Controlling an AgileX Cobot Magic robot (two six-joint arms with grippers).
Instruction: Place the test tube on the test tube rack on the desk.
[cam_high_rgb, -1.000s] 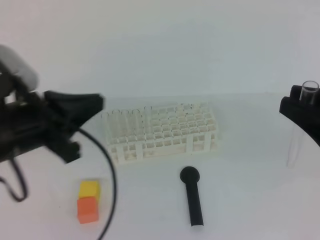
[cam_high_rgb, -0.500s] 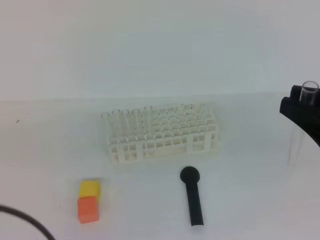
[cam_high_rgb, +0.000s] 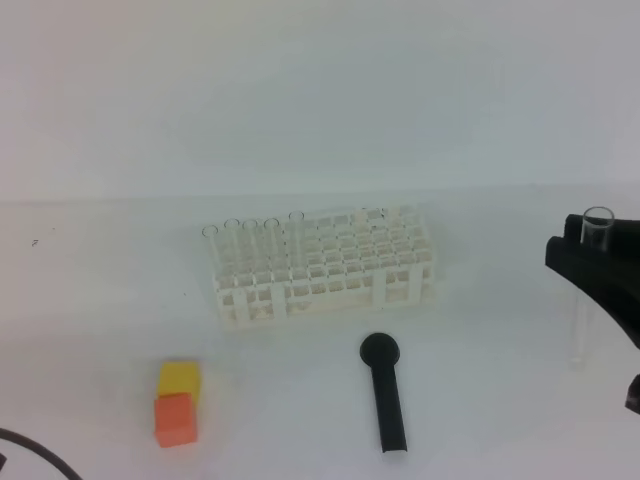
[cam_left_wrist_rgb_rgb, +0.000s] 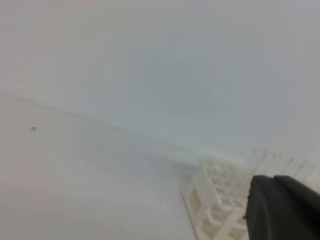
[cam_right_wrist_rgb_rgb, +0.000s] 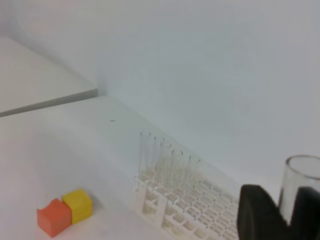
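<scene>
Nearest you on the bench (cam_high_rgb: 90, 300) lie a black tool (cam_high_rgb: 385, 394) and, to its left, an orange block (cam_high_rgb: 175, 419) touching a yellow block (cam_high_rgb: 179, 379). A dark cable (cam_high_rgb: 40, 458) curls in at the lower left corner.

At the right edge, your right end effector (cam_high_rgb: 590, 262) is clamped on the test tube (cam_high_rgb: 590, 285), which stands upright with its open mouth above the fingers and its rounded end low, close to the bench. It is well apart from the test tube rack (cam_high_rgb: 325, 265).

Further back, the rack sits in the middle of the bench. Five clear tubes (cam_high_rgb: 250, 245) stand upright in its left end; the rest of its holes look unfilled.

Your left end effector (cam_left_wrist_rgb_rgb: 284, 209) shows only as a dark tip in the left wrist view, fingers shut with nothing between them, well away from the rack.
</scene>
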